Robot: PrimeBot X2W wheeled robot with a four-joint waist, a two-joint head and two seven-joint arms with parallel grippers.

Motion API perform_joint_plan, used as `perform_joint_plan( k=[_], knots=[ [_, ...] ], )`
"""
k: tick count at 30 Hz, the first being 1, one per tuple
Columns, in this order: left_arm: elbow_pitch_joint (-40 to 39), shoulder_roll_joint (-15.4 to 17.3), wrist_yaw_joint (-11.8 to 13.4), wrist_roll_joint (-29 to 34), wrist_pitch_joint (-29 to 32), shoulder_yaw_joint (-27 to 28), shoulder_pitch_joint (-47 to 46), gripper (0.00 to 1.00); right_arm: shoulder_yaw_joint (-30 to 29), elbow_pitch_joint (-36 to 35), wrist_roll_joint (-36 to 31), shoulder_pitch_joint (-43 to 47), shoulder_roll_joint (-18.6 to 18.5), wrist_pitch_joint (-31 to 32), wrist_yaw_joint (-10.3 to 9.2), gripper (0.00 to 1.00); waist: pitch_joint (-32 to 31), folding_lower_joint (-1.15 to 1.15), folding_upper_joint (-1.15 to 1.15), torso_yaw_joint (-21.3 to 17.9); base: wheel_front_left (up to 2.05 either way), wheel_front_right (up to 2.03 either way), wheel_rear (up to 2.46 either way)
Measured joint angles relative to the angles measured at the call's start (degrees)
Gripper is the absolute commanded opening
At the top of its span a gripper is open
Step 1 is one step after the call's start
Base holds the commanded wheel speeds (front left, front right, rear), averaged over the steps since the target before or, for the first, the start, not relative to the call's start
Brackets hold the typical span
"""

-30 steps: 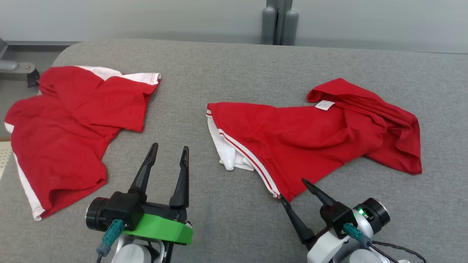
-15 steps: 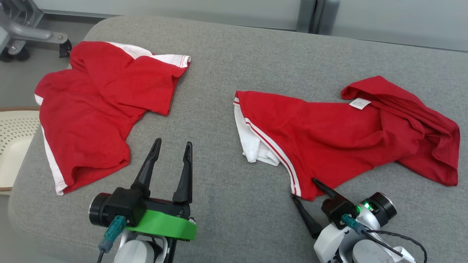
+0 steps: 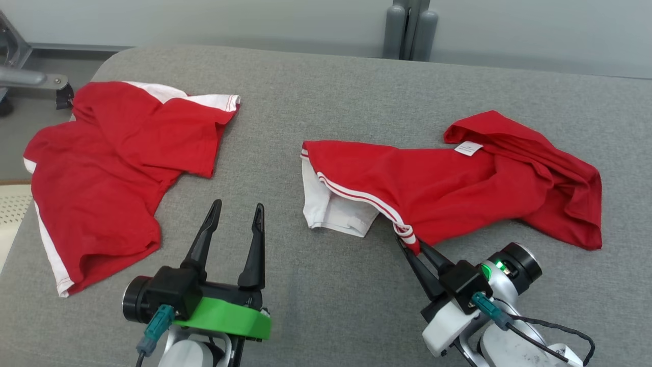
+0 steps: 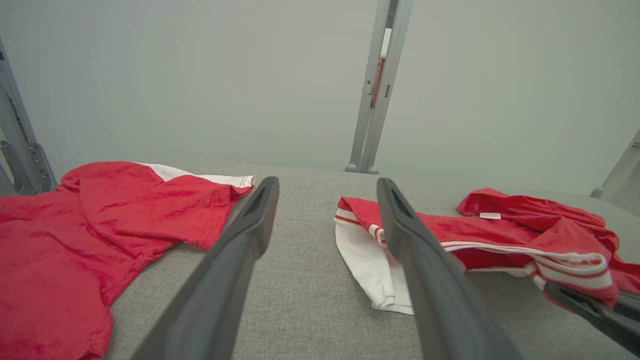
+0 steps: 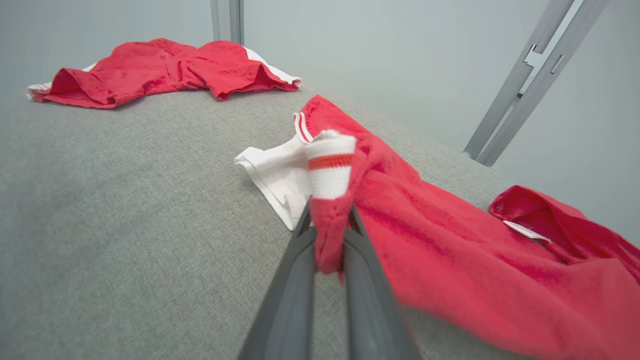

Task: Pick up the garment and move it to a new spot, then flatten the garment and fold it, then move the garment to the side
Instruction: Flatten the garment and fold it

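The garment (image 3: 448,188), a crumpled red shirt with white striped trim and a white label, lies on the right half of the grey table (image 3: 331,86). My right gripper (image 3: 409,245) is shut on the shirt's near striped corner, which is bunched and raised a little off the cloth surface. In the right wrist view the red fabric (image 5: 450,260) sits pinched between my right gripper (image 5: 330,220) fingers, with the striped cuff curling above them. My left gripper (image 3: 237,209) is open over bare table, between the two shirts; the left wrist view shows the left gripper (image 4: 327,185) holding nothing.
A second red shirt with white trim (image 3: 112,168) is spread on the table's left side, reaching the left edge. A grey post (image 3: 407,28) stands behind the table. A metal frame (image 3: 30,79) and a white perforated object (image 3: 10,209) lie beyond the left edge.
My right gripper has shut on the shirt's near striped corner and drawn it up, uncovering more of the white layer beneath. The left gripper stayed put. The head camera shifted.
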Motion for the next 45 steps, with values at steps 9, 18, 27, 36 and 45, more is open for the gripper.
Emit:
perform_joint_plan(
  k=[9, 18, 27, 36, 45],
  knots=[
    [0.2, 0.0, 0.2, 0.0, 0.0, -1.0, 0.9, 1.00, 3.4, -19.1, 1.4, 1.9, -5.2, 0.0, 0.01, 0.00, -3.6, 0.00, 0.00, -2.9, 0.00, 0.00, 0.00],
    [-0.2, 0.0, 0.5, -0.5, 0.0, -2.6, 1.1, 1.00, 3.7, -20.3, 5.7, -8.8, -15.0, 4.3, 0.01, 0.00, -4.3, 0.00, 0.00, -1.2, 0.00, 0.00, 0.00],
    [-1.1, 0.0, 1.0, -3.5, 0.0, -6.5, -2.9, 1.00, 13.3, -7.1, 15.3, -33.0, -27.4, 7.7, 0.02, 0.00, 0.4, 0.00, 0.00, 3.4, 0.00, 0.00, 0.00],
    [-1.2, 0.0, 2.2, -5.9, 0.0, -7.9, -5.2, 1.00, 19.4, 19.2, 19.8, -51.0, -28.0, 7.5, 0.01, 1.00, 5.6, 0.00, 0.00, 10.2, 0.00, 0.00, 0.00],
    [-0.7, 0.0, 2.6, -5.2, 0.0, -6.3, -5.4, 1.00, 21.3, 31.1, 21.5, -53.8, -22.8, 2.8, 0.01, 1.00, 7.5, 0.00, 0.00, 11.2, 0.00, 0.00, 0.00]
  ],
)
